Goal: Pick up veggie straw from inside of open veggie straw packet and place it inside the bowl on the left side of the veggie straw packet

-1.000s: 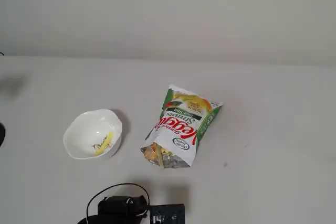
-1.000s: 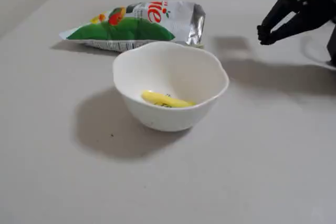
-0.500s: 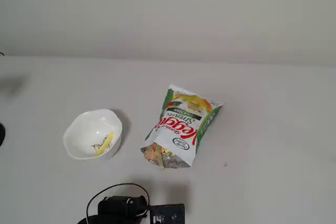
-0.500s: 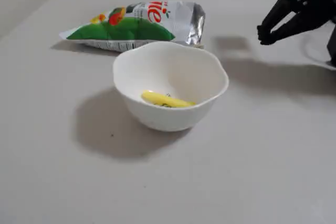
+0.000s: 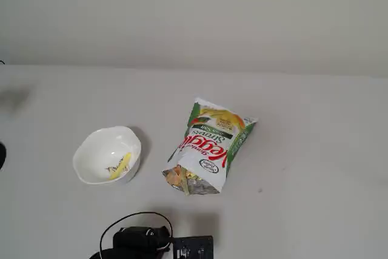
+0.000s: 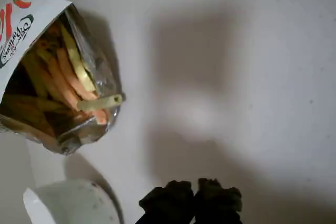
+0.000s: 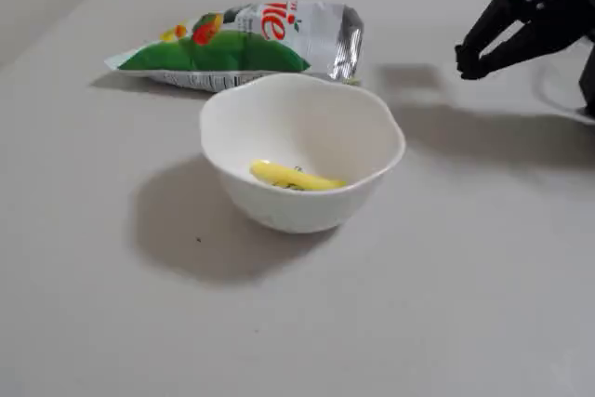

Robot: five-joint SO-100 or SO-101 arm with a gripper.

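- The gripper (image 7: pixel 468 60) is held above the table (image 7: pixel 465 258), well right of the bowl (image 7: pixel 372 151) in a fixed view; its black fingertips are pressed together, empty.
- A pale yellow veggie straw (image 7: pixel 296 177) is seen lying inside the glossy, wavy-rimmed bowl (white ceramic).
- The crinkled veggie straw packet (image 5: pixel 209 147) is laid flat, foil mouth open, tan and orange straws (image 6: pixel 68 82) showing.

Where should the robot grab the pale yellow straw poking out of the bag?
Probably by the free end of the veggie straw that sticks past the veggie straw packet mouth. It lies crosswise over the orange straws, so the tool could come from the open table side and pinch across its thin width.
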